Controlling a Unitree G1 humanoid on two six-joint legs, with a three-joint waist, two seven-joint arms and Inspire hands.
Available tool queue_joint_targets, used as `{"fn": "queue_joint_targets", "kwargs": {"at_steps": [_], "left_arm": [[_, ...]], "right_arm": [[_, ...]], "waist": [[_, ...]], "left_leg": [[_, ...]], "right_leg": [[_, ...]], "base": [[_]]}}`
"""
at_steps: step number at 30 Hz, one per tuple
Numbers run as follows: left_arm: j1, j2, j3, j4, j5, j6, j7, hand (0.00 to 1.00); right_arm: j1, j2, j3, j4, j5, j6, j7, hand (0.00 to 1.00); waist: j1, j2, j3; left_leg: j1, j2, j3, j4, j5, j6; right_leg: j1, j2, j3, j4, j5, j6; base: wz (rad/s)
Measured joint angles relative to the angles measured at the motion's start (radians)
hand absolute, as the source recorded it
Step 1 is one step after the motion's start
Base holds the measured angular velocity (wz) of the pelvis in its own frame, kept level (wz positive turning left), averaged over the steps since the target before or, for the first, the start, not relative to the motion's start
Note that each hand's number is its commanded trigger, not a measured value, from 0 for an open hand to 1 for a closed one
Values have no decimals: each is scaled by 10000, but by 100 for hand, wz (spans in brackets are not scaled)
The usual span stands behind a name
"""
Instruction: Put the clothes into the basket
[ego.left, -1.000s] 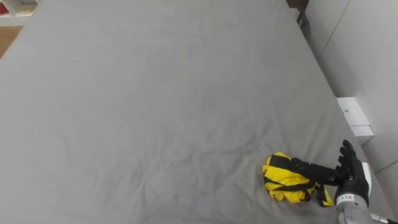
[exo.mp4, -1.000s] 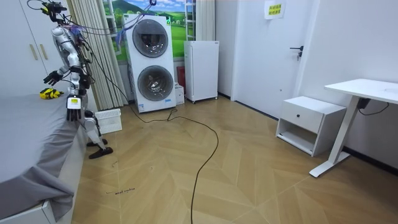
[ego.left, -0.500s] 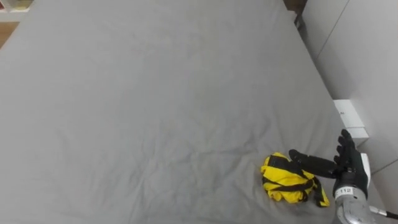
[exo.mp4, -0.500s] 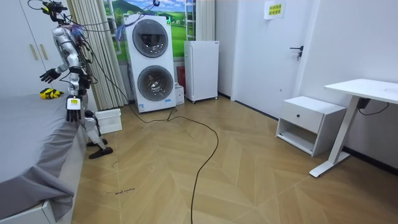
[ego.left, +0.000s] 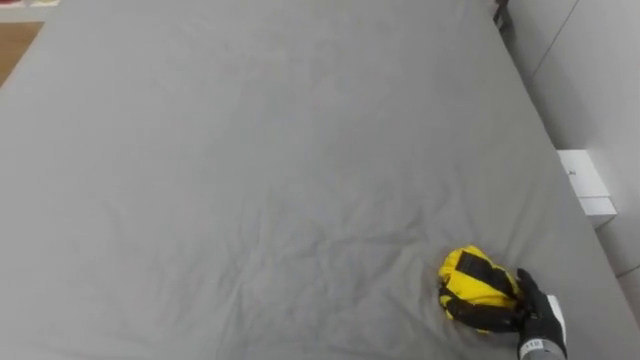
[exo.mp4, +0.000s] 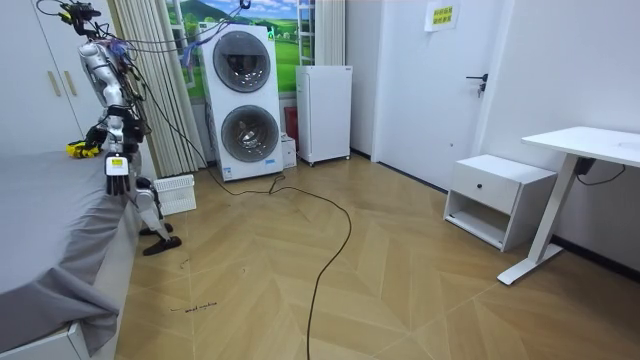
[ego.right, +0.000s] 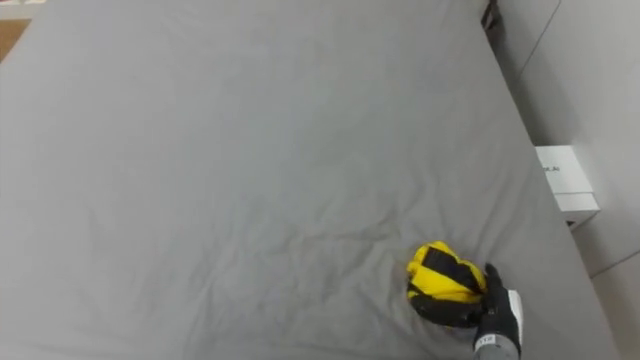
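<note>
On the grey bed (ego.left: 250, 150) we count one piece of clothing: a yellow and black garment (ego.left: 472, 290), bundled into a ball near the bed's right edge. Just right of it is the right hand (ego.left: 540, 322), with its dark fingers open at the side of the bundle. To do this grasp well, we think the fingers should take the whole bundle and not the bed under it, then lift straight up so that no loose part drags. In the room view the robot stands at the bed's edge. The left hand (exo.mp4: 117, 174) hangs low, and it is open. Further right, one white basket (exo.mp4: 176, 194) stands on the floor (exo.mp4: 350, 280), well apart from the garment.
</note>
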Motion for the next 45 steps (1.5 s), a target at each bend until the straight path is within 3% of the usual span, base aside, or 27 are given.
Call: {"fn": "queue_joint_targets", "kwargs": {"at_steps": [3, 4, 5, 8, 14, 18, 19, 23, 29, 31, 32, 33, 36, 40, 45], "left_arm": [[-122, 18, 10, -2, 45, 6, 0, 0], [-177, 16, 16, 0, 179, 5, 0, 0], [-198, 15, 16, 7, 205, 4, 0, 0], [-246, 25, 14, 103, 228, 3, -5, 0], [-259, 141, -13, 168, 156, 11, -254, 0], [-429, 160, -382, 327, 141, 34, -377, 0], [-522, 166, -432, 397, 146, 49, -385, 0], [-679, 264, -464, 565, 151, 54, -510, 0], [-693, 335, -482, 494, 124, 6, -479, 0], [-693, 337, -478, 514, 149, -14, -423, 0], [-693, 337, -472, 513, 160, -24, -418, 0], [-687, 340, -425, 444, 200, -49, -413, 0], [-697, 342, -332, 137, 301, -198, -398, 0], [-570, 348, 49, 42, 352, -179, -267, 0], [-225, 356, 243, 29, 389, 23, -95, 0]], "right_arm": [[-215, -25, -24, 385, 92, -26, -81, 0], [-344, -60, -50, 593, 93, -29, -102, 67], [-407, -74, -88, 701, 80, -49, -103, 99], [-836, -171, -396, 1515, 61, -144, -86, 100], [-1527, -901, -912, 2529, 136, -134, -189, 100], [-2054, -1325, -984, 3082, 189, -148, -528, 100], [-2177, -1389, -991, 3212, 204, -165, -622, 100], [-2253, -1437, -1117, 3217, 466, -163, -689, 100], [-2200, -1389, -1183, 3190, 1064, -147, -669, 100], [-2047, -1232, -1181, 3116, 1153, -146, -673, 100], [-1961, -1199, -1188, 3067, 1151, -144, -660, 100], [-1737, -1143, -1191, 2828, 1150, -138, -622, 100], [-1041, -1050, -1211, 1913, 1151, -138, -555, 100], [-121, -957, -1619, 338, 969, -141, -599, 100], [454, -830, -2072, -586, 455, -148, -803, 100]], "waist": [[-1, 51, 3], [41, 61, 2], [40, 78, 13], [49, 151, 26], [221, 316, 25], [251, 704, 29], [247, 797, 66], [255, 856, 79], [245, 666, 99], [224, 458, 105], [213, 338, 151], [203, 247, 101], [142, -68, 93], [-147, -461, 52], [-436, -576, 71]], "left_leg": [[-243, -30, -131, 40, 65, 25], [-326, -56, -140, 35, 127, 38], [-359, -69, -147, 33, 152, 46], [-481, -116, -143, 50, 217, 88], [-988, -186, -241, 89, 305, 145], [-1348, -245, -378, 213, 401, 164], [-1345, -263, -392, 170, 445, 165], [-1338, -282, -393, 28, 540, 145], [-1286, -290, -331, -54, 584, 139], [-1071, -294, -271, -107, 584, 139], [-970, -298, -230, -155, 584, 139], [-868, -305, -212, -183, 584, 139], [-613, -303, -129, -258, 584, 139], [-97, -251, 327, -382, 569, 139], [435, -125, 811, -522, 319, 90]], "right_leg": [[-73, -55, -239, -116, -13, 49], [-156, -93, -313, -115, -7, 64], [-164, -112, -366, -124, 1, 66], [-163, -189, -548, -122, 1, 79], [-564, -282, -676, -81, 57, 166], [-864, -349, -825, -27, 95, 128], [-900, -383, -854, 40, 89, 91], [-1024, -420, -874, 83, 22, 53], [-1065, -417, -792, 101, -32, 128], [-924, -425, -729, 221, -54, 99], [-865, -431, -721, 234, -69, 98], [-812, -448, -697, 249, -129, 122], [-653, -441, -588, 256, -188, 196], [-340, -364, -229, 238, -180, 211], [-57, -53, 682, 244, -106, 162]], "base": [[20], [21], [20], [22], [8], [10], [9], [3], [-3], [-6], [-5], [-6], [-12], [-21], [-28]]}}
